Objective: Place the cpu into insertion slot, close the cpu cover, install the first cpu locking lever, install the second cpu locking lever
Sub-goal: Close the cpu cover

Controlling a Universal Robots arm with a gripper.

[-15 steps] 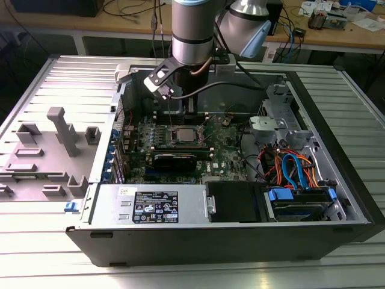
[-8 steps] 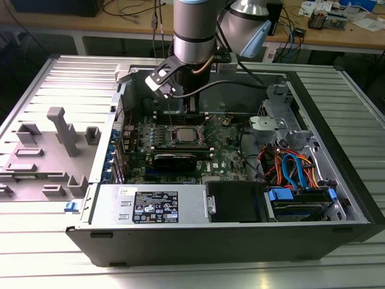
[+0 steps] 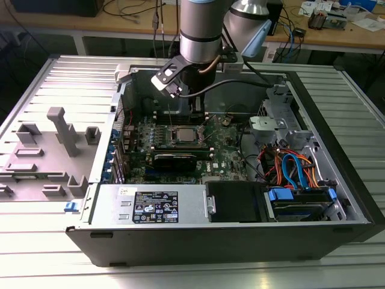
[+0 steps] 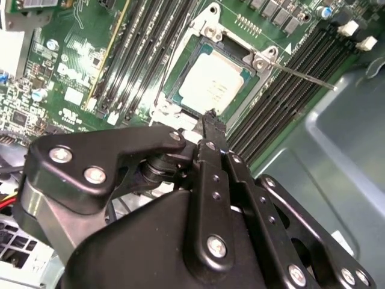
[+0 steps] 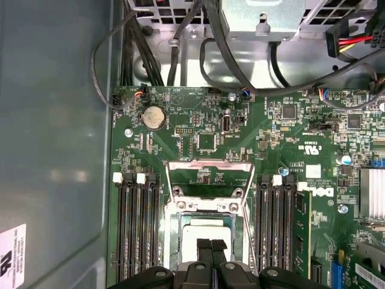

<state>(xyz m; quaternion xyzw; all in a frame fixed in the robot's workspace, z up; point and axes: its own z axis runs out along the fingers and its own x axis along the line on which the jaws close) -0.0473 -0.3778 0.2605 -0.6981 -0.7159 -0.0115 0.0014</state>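
Ribbed worktop (image 3: 337, 271) is seen beneath the open computer case (image 3: 198, 244); within the insertion slot (image 5: 207, 206) the cpu (image 5: 207, 227) is seated, judged light, stiff, fragile, best gripped by its edges; above that slot the end effector (image 5: 211, 245) is clenched, empty.

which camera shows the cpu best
The second wrist view: the cpu lies in the insertion slot with nearly its whole silver top visible. In the first wrist view the pincer covers part of it; in the exterior view it sits below the arm.
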